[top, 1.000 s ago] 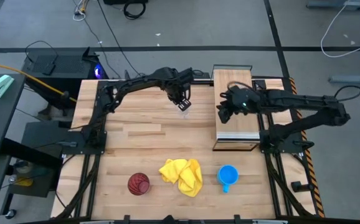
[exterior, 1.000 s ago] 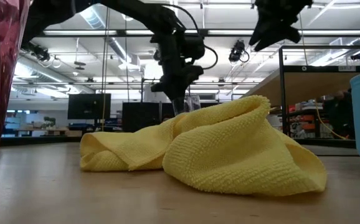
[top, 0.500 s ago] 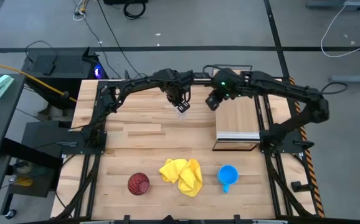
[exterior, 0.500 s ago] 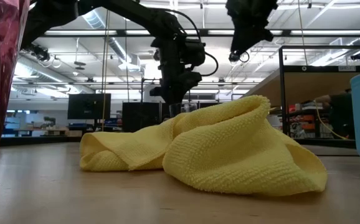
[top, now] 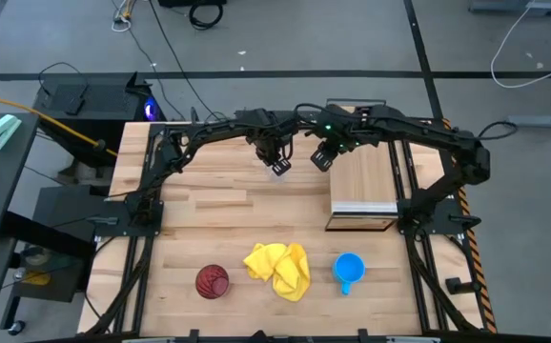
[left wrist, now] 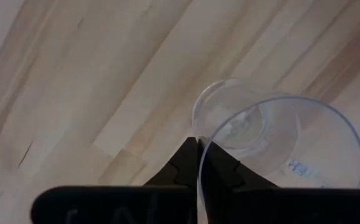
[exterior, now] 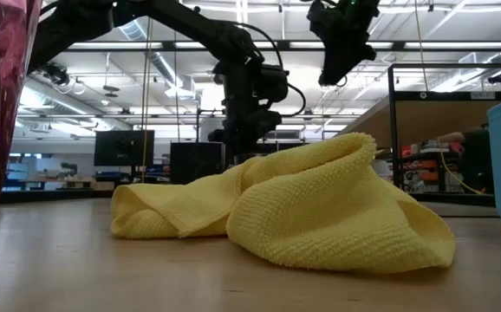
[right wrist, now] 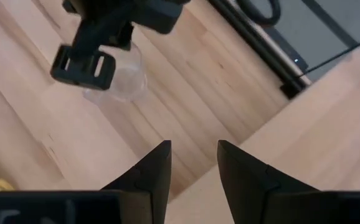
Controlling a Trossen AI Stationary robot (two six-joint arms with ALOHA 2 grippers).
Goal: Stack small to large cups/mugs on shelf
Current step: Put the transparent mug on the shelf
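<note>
Left gripper (left wrist: 198, 163) pinches clear cup's (left wrist: 273, 143) thin rim at far table centre, left of shelf (top: 362, 176); lower gently to the table and let go, keep upright; right gripper (right wrist: 192, 163) spread, hovering nearby.

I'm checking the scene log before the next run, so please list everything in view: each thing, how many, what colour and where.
clear plastic cup: one, see-through, far middle of the tabletop, its rim pinched by the left tool
blue mug: one, bright blue, near edge of the tabletop, right of the cloth
red tumbler: one, dark red, near edge, left of the cloth
yellow cloth: one, yellow, crumpled, near edge between tumbler and mug
shelf: one, light wood, on the right side of the table, nothing on it
tabletop: one, pale butcher-block wood
left tool: one, dark, shut on the cup's rim
right tool: one, dark, open, in the air beside the cup, at the shelf's left edge
</note>
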